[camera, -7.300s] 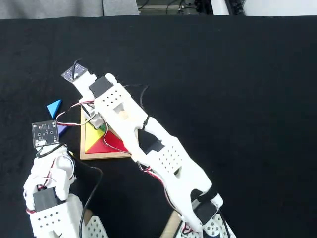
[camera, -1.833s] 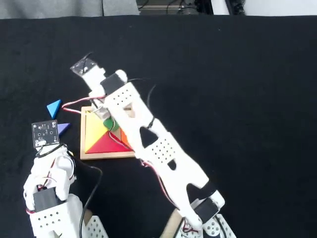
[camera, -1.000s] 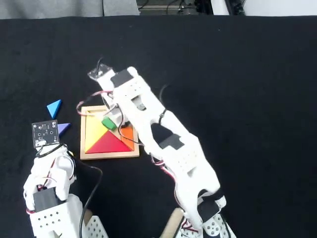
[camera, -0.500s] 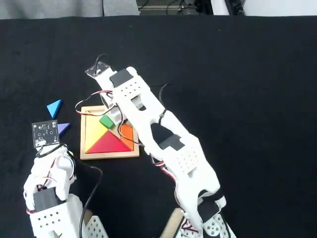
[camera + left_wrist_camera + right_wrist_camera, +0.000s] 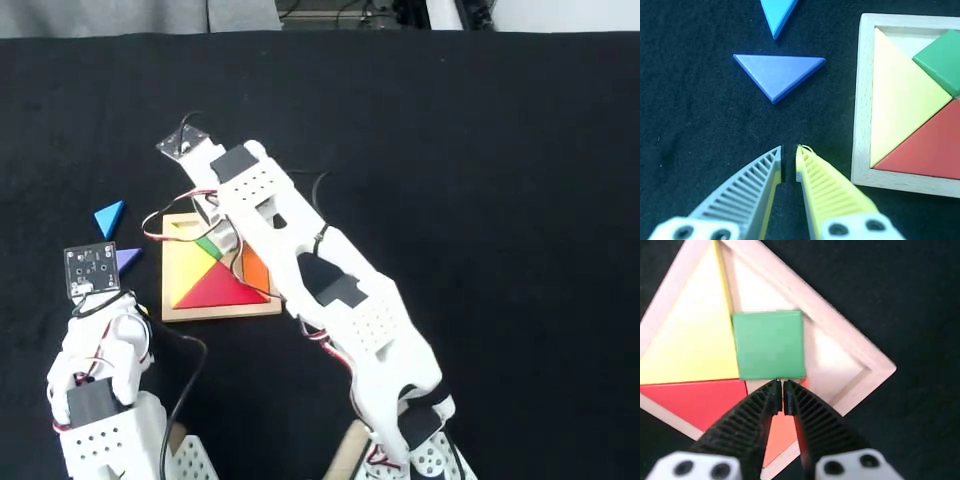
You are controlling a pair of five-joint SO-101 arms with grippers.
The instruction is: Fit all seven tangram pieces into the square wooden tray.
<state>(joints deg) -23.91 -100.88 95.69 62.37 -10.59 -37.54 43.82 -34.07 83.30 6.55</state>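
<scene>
The square wooden tray (image 5: 220,313) holds a yellow triangle (image 5: 185,265), a red triangle (image 5: 215,290), an orange piece (image 5: 255,268) and a green square (image 5: 769,344). The green square lies flat against the yellow triangle (image 5: 695,345), with bare tray floor (image 5: 830,357) beside it. My right gripper (image 5: 779,386) is shut and empty, its tips at the green square's edge. My left gripper (image 5: 789,150) is slightly open and empty, low over the cloth beside the tray (image 5: 860,100). Just beyond it lie a dark blue triangle (image 5: 777,73) and a light blue triangle (image 5: 778,14).
The right arm (image 5: 300,270) stretches diagonally over the tray and hides its right part in the high view. The light blue triangle (image 5: 109,216) and the dark blue triangle (image 5: 127,259) lie on the black cloth left of the tray. Open cloth lies to the right.
The right arm swung over the tray; the green square lies flat in the tray, free of the shut gripper. The left arm has kept still.
</scene>
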